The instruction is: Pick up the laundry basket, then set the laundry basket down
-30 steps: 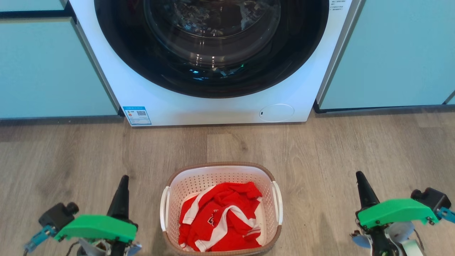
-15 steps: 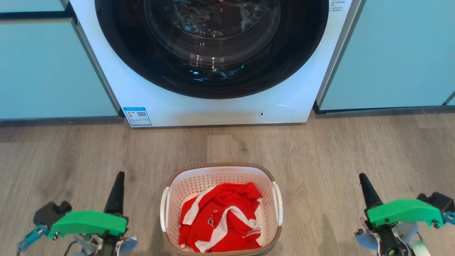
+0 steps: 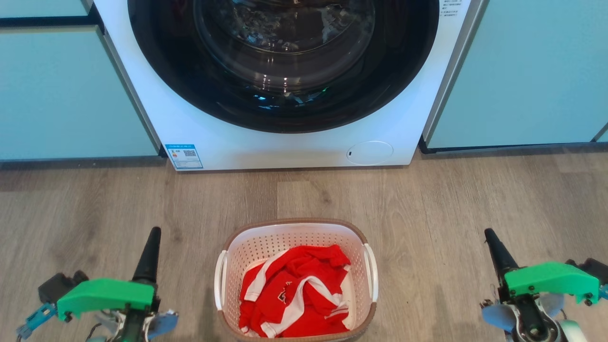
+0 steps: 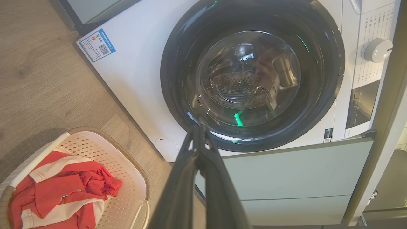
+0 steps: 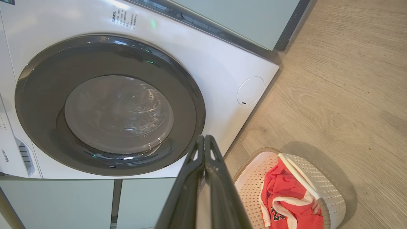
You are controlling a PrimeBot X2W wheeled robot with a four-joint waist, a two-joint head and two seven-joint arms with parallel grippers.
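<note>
My left pincer [image 3: 153, 233] is closed tight, holding nothing, left of the basket [image 3: 295, 222]; my right pincer [image 3: 490, 234] likewise, to its right; neither touches it; it sits on the floor [image 3: 427, 199].

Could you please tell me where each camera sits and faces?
Head view: from the head, down at the laundry basket before the washing machine; left claw, right claw at lower corners.
Left wrist view: along its shut claw toward the washing machine.
Right wrist view: along its shut claw, same target.
All share the laundry basket.
</note>
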